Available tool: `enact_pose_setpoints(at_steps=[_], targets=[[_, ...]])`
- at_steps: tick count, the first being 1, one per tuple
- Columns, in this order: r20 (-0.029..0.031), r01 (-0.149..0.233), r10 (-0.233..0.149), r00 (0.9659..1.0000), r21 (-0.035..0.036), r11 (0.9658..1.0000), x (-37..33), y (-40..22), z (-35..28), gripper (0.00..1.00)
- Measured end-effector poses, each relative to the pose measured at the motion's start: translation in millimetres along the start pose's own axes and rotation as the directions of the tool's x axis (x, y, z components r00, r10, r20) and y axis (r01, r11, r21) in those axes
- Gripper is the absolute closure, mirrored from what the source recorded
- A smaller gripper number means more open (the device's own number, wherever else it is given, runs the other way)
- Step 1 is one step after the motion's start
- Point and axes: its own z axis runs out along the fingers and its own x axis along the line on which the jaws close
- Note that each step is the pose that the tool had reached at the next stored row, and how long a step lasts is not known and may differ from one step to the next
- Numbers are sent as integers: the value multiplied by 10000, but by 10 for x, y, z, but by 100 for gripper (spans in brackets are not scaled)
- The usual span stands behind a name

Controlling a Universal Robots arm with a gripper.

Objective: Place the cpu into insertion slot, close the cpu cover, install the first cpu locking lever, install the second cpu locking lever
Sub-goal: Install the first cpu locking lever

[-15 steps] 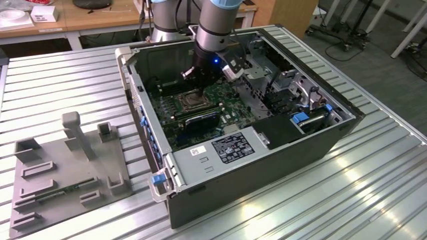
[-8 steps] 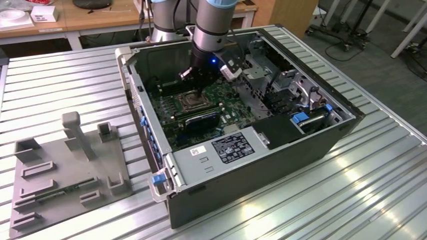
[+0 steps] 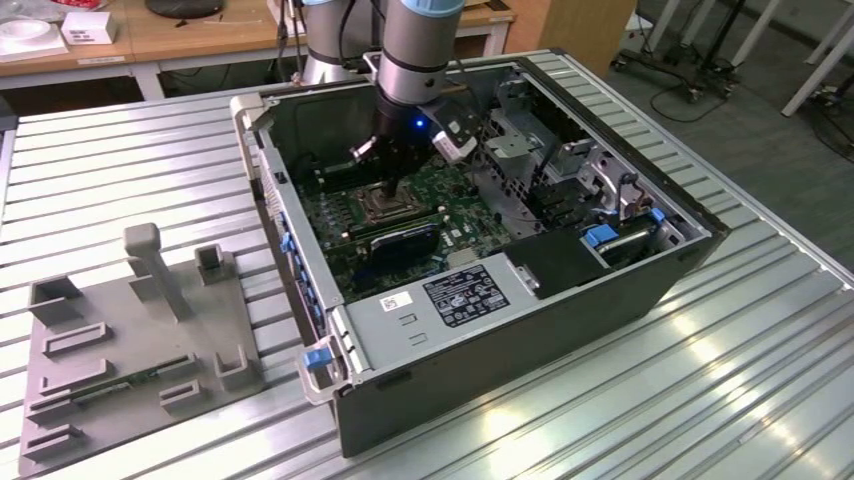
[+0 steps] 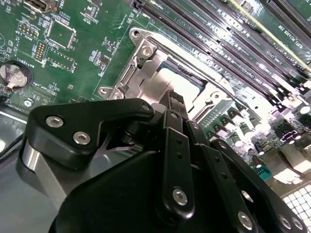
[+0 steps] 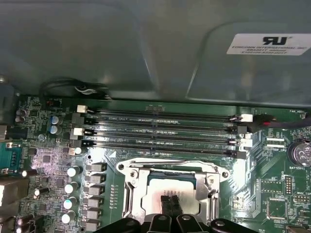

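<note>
Ribbed metal tabletop (image 3: 747,380) is carrying an open computer case (image 3: 534,330), lying on its side with its green circuit board (image 3: 441,215) facing up. On the exterior view's left, a grey fixture plate (image 3: 127,350) with raised blocks is resting on the same tabletop, well apart from the case. Behind it, wooden benches (image 3: 200,35) are running along the room, holding a white box (image 3: 87,25), and wheeled stands (image 3: 667,70) are standing on the grey floor at the exterior view's right.

The arm (image 3: 416,45) is reaching down into the case, and the gripper (image 3: 390,190) is hanging directly over the insertion slot (image 3: 390,208). In the first wrist view the gripper (image 5: 170,203) is showing its two black fingertips (image 5: 165,201) pressed together, with no gap between them, their tips touching or just above the cpu (image 5: 170,187). The cpu is lying flat inside the insertion slot (image 5: 133,194), and the cpu cover (image 5: 167,167) is sitting down around it, framing the pale chip in its window. The long black memory slots (image 5: 160,128) are running just beside the slot. In the second wrist view the gripper (image 4: 176,99) is blocking part of the insertion slot (image 4: 146,63), with the cpu (image 4: 177,77) gleaming beyond it.
</note>
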Motion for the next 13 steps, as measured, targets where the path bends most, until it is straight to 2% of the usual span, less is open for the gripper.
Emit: enact_pose_setpoints(at_steps=[3, 4, 7, 10, 11, 12, 13], targets=[[1, -1, 1, 10000, 8, 10000, 0, 0, 0, 89], [0, -4, 4, 10000, 36, 10000, 1, 2, 1, 89], [-13, -17, 17, 10000, 257, 9997, 0, 15, 1, 89], [6, -17, 16, 10000, 278, 9996, 4, 16, 2, 89], [72, -12, 10, 10000, 282, 9996, 8, 16, 2, 89], [188, -5, -1, 9998, 287, 9996, 16, 16, 4, 89], [346, 8, -18, 9994, 297, 9996, 26, 17, 5, 89]])
